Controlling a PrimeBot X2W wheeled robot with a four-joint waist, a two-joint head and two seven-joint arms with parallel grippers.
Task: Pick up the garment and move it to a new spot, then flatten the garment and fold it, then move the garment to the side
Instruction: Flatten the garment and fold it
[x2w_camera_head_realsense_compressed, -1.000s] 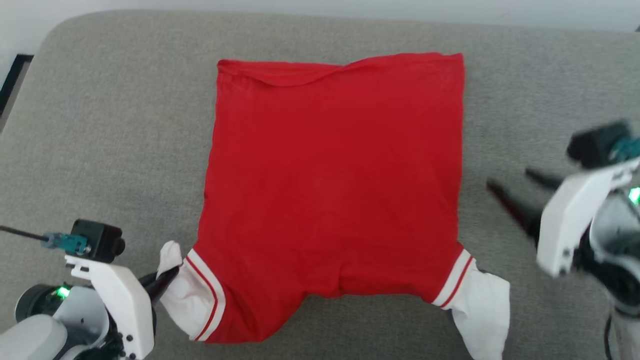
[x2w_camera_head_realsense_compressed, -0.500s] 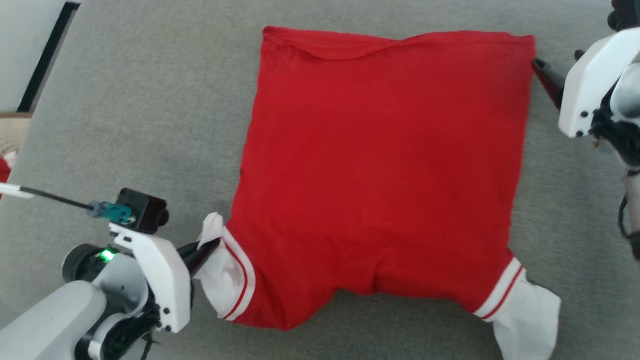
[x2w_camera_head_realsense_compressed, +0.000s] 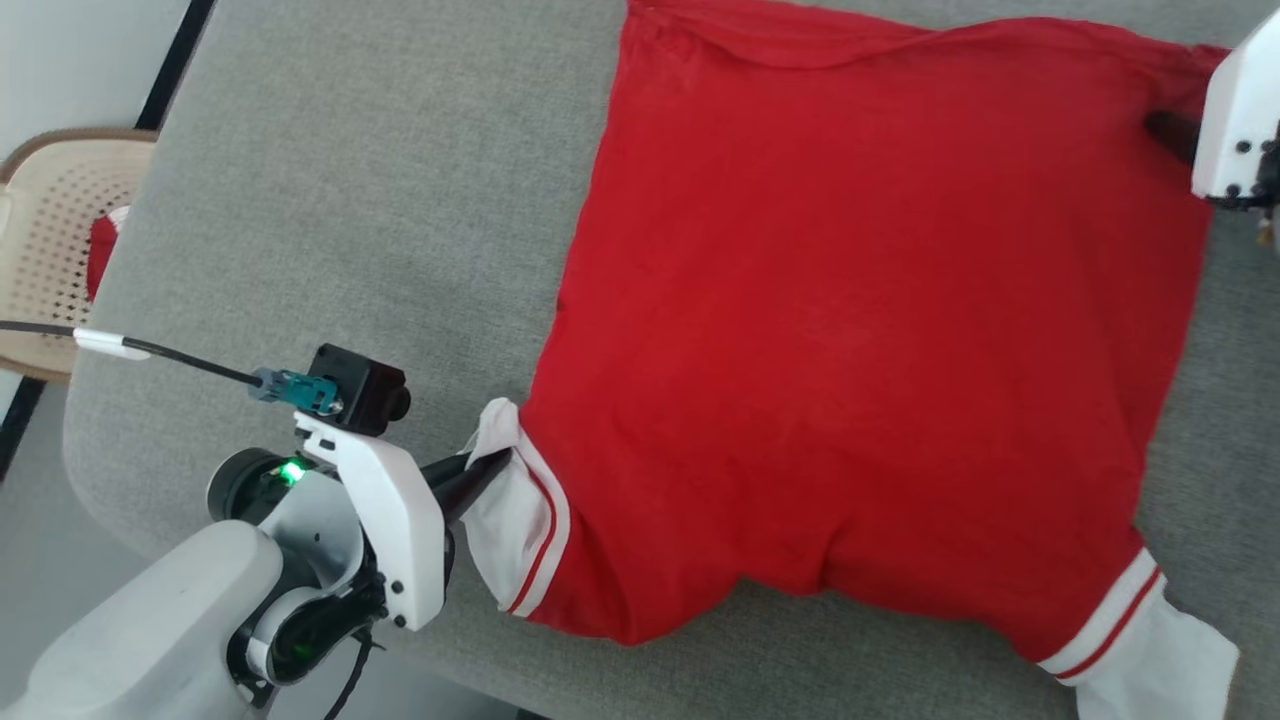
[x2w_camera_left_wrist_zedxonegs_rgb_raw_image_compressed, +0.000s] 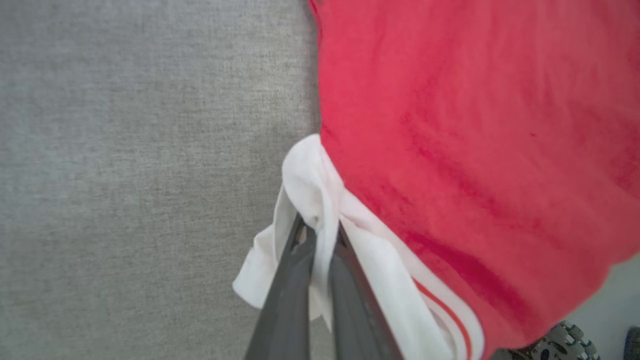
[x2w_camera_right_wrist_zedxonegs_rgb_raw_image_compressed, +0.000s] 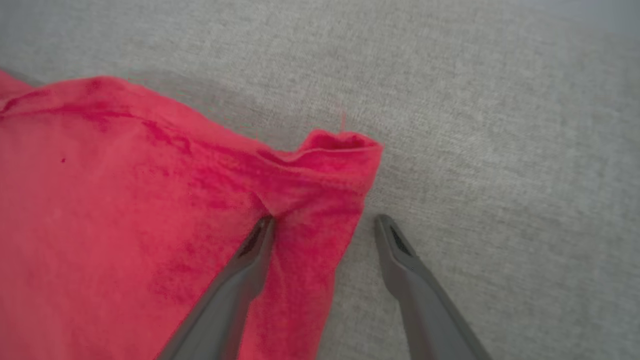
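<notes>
Garment (x2w_camera_head_realsense_compressed: 860, 330) lying flat on grey padded surface (x2w_camera_head_realsense_compressed: 350, 200) in head view, top edge and one sleeve cropped, left gripper (x2w_camera_head_realsense_compressed: 488, 465) pinching other sleeve, right gripper (x2w_camera_head_realsense_compressed: 1162, 132) mostly cropped, left wrist view showing jaws clamping white sleeve, right wrist view showing jaws standing spread astride red corner

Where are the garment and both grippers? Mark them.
garment (x2w_camera_head_realsense_compressed: 850, 330): head view, middle of the red body.
left gripper (x2w_camera_left_wrist_zedxonegs_rgb_raw_image_compressed: 320, 225): left wrist view, between fingertips shut on the garment.
right gripper (x2w_camera_right_wrist_zedxonegs_rgb_raw_image_compressed: 325, 219): right wrist view, between open fingertips.

no readable text, no labels, no brands, no numbers, no signs
</notes>
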